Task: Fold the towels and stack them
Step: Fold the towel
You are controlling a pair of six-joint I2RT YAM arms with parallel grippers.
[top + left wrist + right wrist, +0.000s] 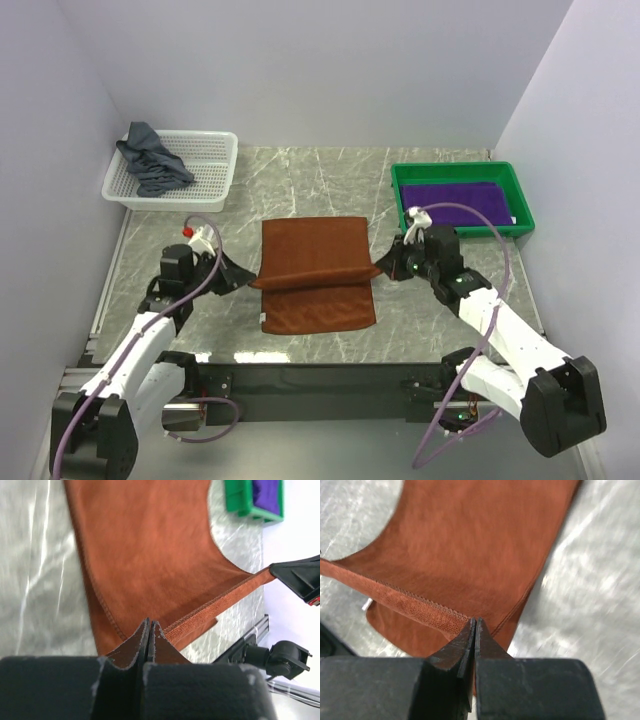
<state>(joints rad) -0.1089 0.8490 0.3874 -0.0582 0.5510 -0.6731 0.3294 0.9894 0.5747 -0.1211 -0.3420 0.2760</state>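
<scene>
A rust-brown towel [315,272] lies in the middle of the table, its near part on the marble. My left gripper [250,281] is shut on one lifted corner of the towel [145,555] at its left side. My right gripper [381,268] is shut on the opposite corner of the towel [470,545] at its right side. The hemmed edge hangs taut between the two grippers above the lower layer. A purple towel [462,201] lies flat in the green tray [400,180]. A grey-blue towel [152,160] is crumpled in the white mesh basket [210,165].
The basket stands at the back left and the tray at the back right, also showing in the left wrist view [235,502]. Walls close in the table on the left, back and right. The right gripper shows in the left wrist view [300,577].
</scene>
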